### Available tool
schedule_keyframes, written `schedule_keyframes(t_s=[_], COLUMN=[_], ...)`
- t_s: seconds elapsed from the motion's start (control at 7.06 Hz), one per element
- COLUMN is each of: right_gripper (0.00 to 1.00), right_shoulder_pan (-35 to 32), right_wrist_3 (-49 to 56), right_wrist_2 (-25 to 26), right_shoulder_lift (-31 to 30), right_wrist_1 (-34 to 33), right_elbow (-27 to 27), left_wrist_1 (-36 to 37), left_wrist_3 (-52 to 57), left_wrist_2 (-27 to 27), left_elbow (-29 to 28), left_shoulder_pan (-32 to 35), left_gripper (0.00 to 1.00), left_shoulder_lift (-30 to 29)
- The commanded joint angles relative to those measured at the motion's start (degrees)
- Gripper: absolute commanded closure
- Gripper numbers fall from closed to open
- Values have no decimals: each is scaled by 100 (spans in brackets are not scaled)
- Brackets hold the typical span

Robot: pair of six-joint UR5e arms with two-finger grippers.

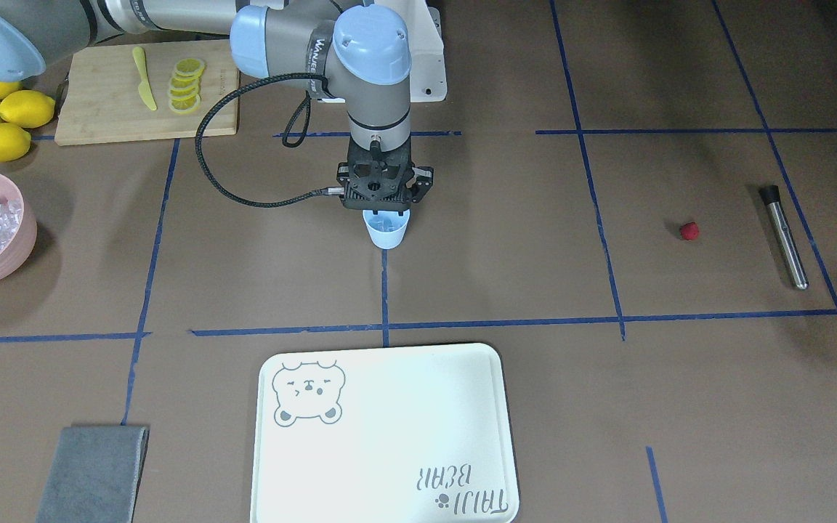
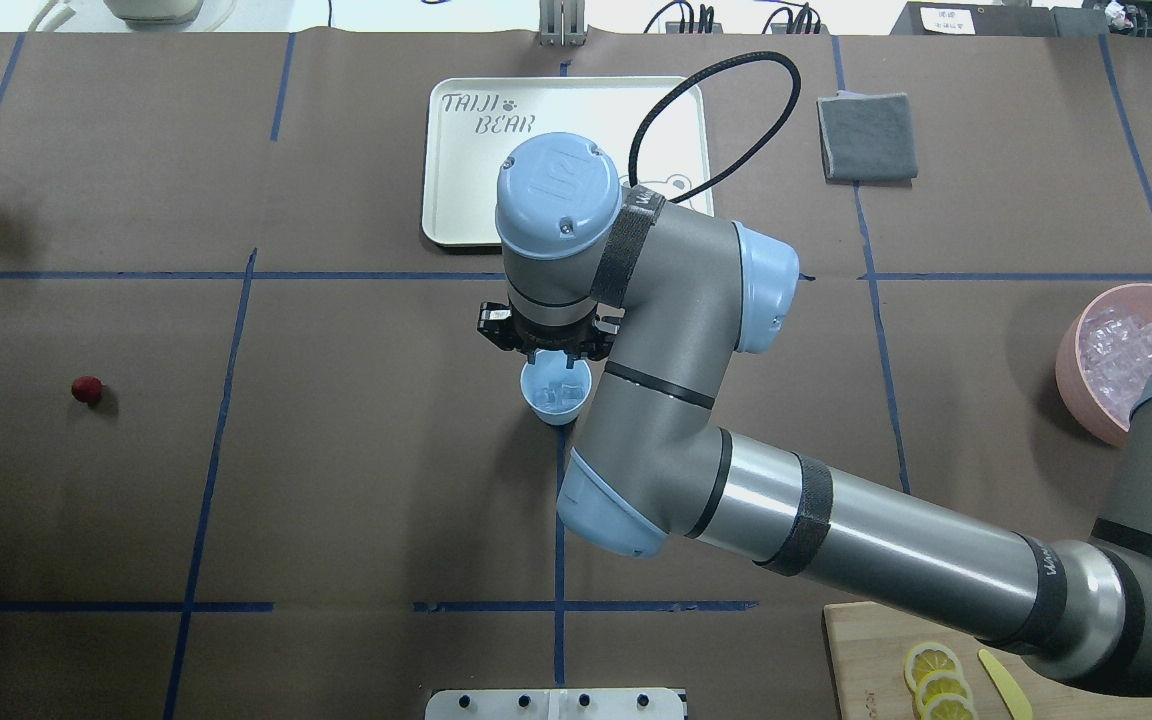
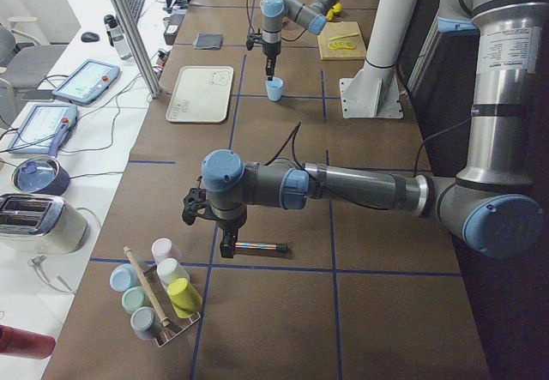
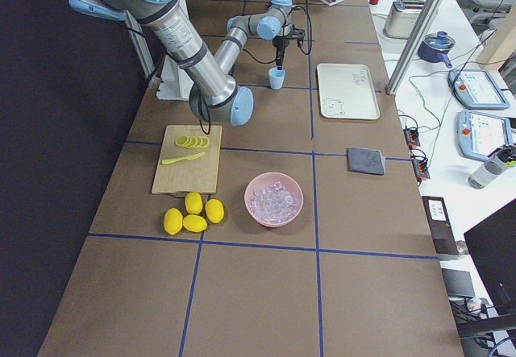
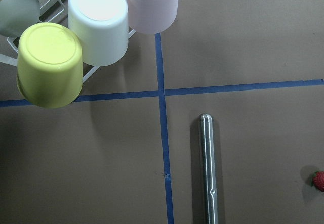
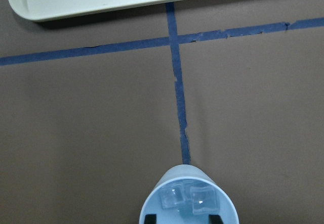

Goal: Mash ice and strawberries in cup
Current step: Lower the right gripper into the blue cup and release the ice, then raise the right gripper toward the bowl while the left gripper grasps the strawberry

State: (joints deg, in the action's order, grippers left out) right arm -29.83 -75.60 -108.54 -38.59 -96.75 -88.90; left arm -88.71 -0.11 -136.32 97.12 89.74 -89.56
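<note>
The pale blue cup (image 1: 387, 231) (image 2: 556, 392) stands at the table's middle on a blue tape line. Two clear cubes of ice (image 6: 190, 198) lie in its bottom. My right gripper (image 6: 183, 218) (image 1: 387, 214) hangs straight over the cup, open, its two fingertips (image 6: 149, 218) just inside the rim and holding nothing. One red strawberry (image 1: 689, 231) (image 2: 87, 389) (image 5: 319, 180) lies alone on the table, far from the cup. My left gripper (image 3: 227, 247) hovers over a steel rod (image 5: 208, 168) near that berry; I cannot tell whether it is open or shut.
A pink bowl (image 1: 22, 240) (image 2: 1071, 350) full of ice sits on the right arm's side, by whole lemons (image 1: 1, 116) and a cutting board (image 1: 99, 109) with lemon slices and a yellow knife. A cream tray (image 1: 389, 436), a grey cloth (image 1: 91, 476) and a rack of cups (image 5: 96, 27) are also there.
</note>
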Motion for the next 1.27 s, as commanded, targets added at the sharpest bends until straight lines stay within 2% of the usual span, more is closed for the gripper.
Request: schedule_keyframes(t_s=[0.0, 0.42, 0.57, 0.85, 0.99, 1.13], right_gripper=[1, 0, 0, 0, 0, 0], right_shoulder_pan=[-5, -31, -110, -477, -845, -1284], right_wrist_3=[46, 10, 10, 72, 368, 1015], right_wrist_2=[17, 88, 79, -113, -428, -744], right_shoulder_lift=[79, 159, 159, 98, -102, -513], right_wrist_1=[-2, -2, -11, -64, -72, -72], right_elbow=[-13, -56, -100, -258, -389, -739], left_wrist_1=[-6, -24, -459, -1495, -1987, -2471], left_wrist_3=[2, 37, 2, -1667, -2599, -3357], left_wrist_2=[0, 26, 26, 44, 61, 375], left_elbow=[-8, 97, 175, 464, 536, 563], left_shoulder_pan=[0, -61, -262, -1313, -1727, -2097], left_gripper=[0, 0, 0, 0, 0, 1], left_shoulder_lift=[0, 0, -9, 43, 53, 53])
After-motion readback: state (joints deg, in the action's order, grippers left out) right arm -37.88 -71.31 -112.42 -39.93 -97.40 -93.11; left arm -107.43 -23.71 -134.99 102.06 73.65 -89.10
